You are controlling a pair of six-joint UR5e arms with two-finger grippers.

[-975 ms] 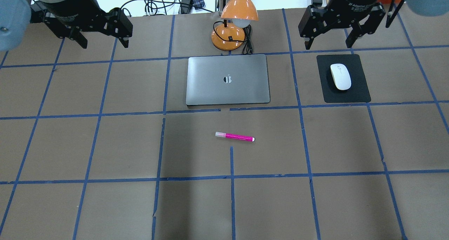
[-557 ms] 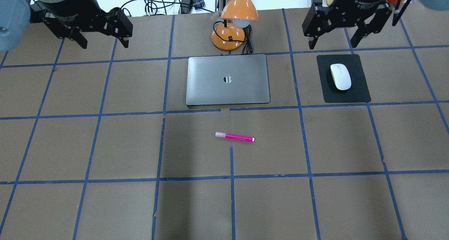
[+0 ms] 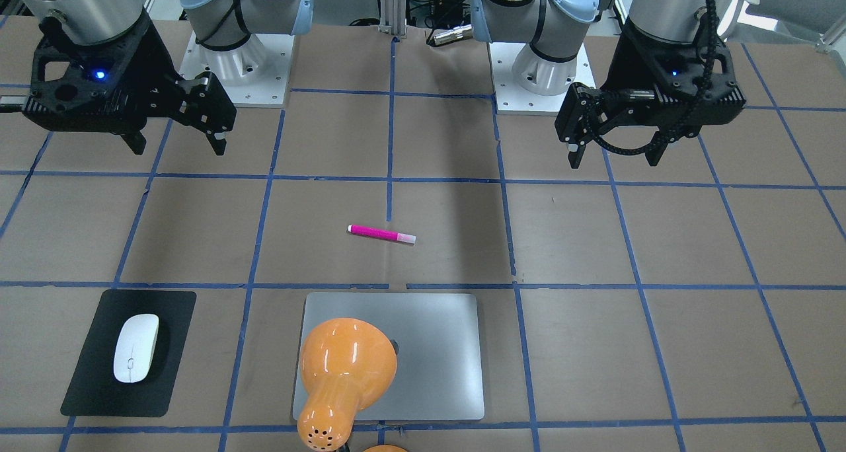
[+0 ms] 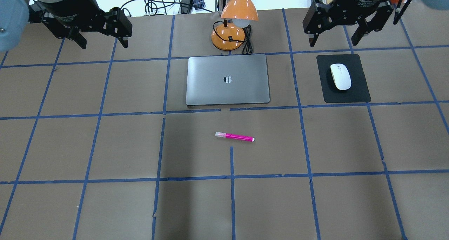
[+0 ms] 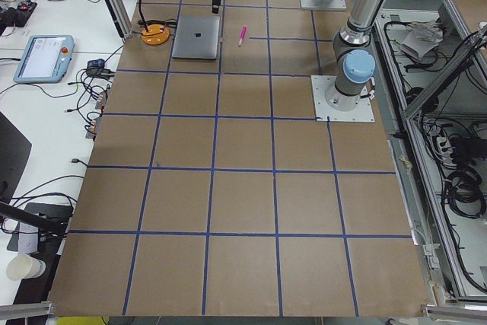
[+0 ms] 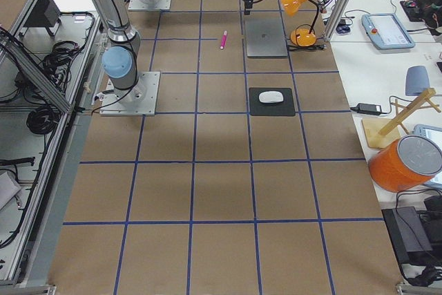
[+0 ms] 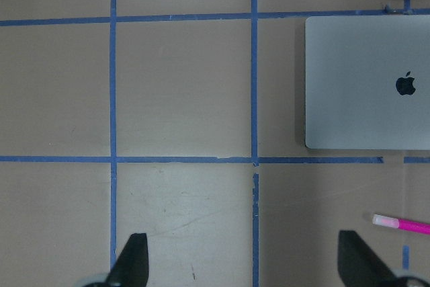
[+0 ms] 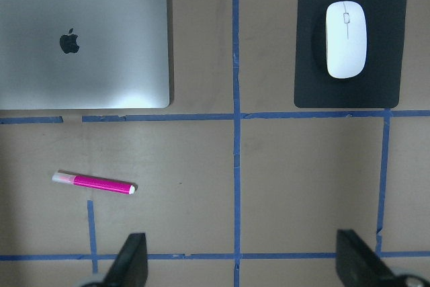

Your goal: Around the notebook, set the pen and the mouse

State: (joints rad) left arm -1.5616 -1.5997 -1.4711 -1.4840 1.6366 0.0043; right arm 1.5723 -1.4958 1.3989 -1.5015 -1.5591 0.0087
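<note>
Right gripper point(image 4: 332, 40) hovering spread, empty, upper right, high above table, beyond mouse point(image 4: 340, 77) on black mat point(image 4: 361, 92), probably lining up grab. Left gripper point(image 4: 104, 43) spread too, idling upper left. Pen point(image 4: 234, 137) lying below notebook point(image 4: 228, 89), frame centre.

Light falls bright and even from above onto the brown table point(image 4: 105, 145); a broad, soft-edged darker patch lies near its middle in the overhead view; beyond the far edge the background is washed out to white. The notebook point(image 8: 87, 38) carries a pale sheen, brightest toward its edges in the right wrist view; the orange lamp shade point(image 3: 347, 359) shows small white glints; the mouse point(image 8: 346, 38) throws a soft shadow leftward onto the black mat point(image 8: 383, 85). The fingertips point(image 7: 134, 263) of the left gripper point(image 7: 245, 263) and those of the right gripper point(image 8: 245, 263) are dark and out of focus at the bottom edge; both side views are sharp, yet far things appear tiny.
</note>
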